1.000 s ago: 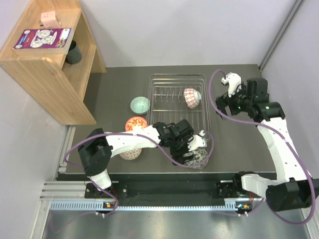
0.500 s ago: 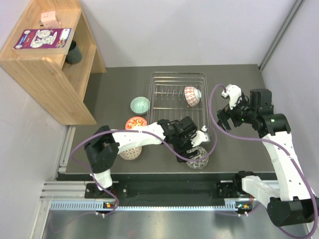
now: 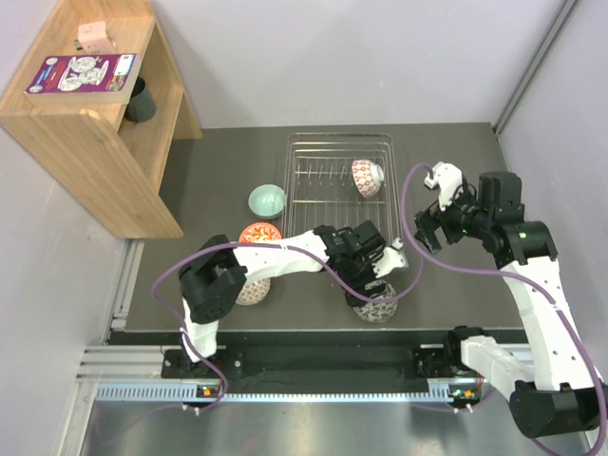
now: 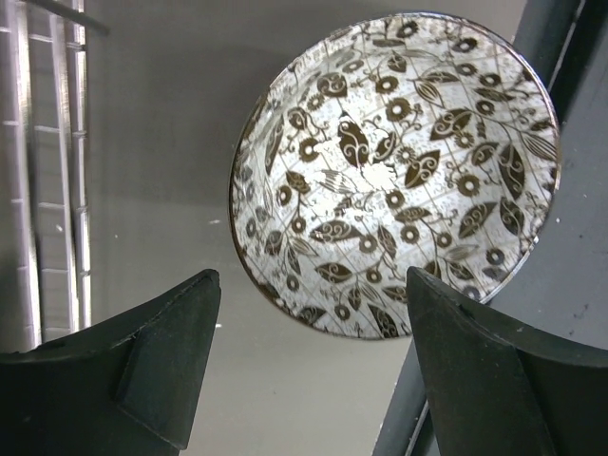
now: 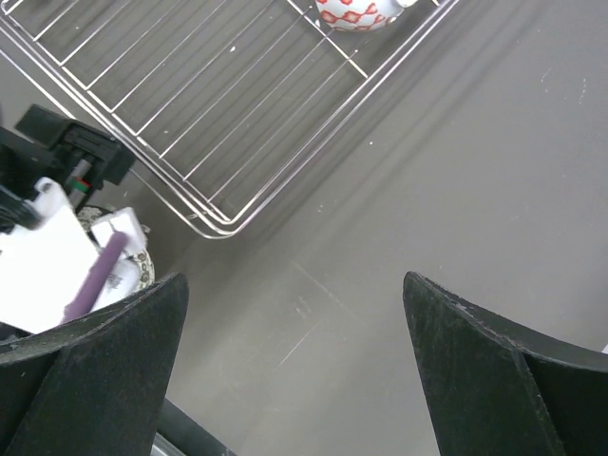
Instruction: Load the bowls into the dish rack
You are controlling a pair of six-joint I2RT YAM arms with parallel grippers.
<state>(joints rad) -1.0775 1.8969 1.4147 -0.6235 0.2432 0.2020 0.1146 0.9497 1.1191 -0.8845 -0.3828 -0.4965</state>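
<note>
Silver wire rectangular dish rack, one, with one red-and-white patterned bowl propped on edge inside. Four more on the dark surface: mint green bowl, red-orange floral bowl, beige-brown mesh bowl, grey-white leaf-patterned bowl. Left hand outstretched, spread apart above the grey-white bowl; leaf print legible only from the wrist. Right hand likewise parted, empty, beside the rack's corner.

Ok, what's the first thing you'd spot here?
Probably the grey-white leafy bowl at the front, with the left arm's open fingers hovering right above it. Next, the silver dish rack behind it, holding just one red-patterned bowl tipped on its side.
</note>
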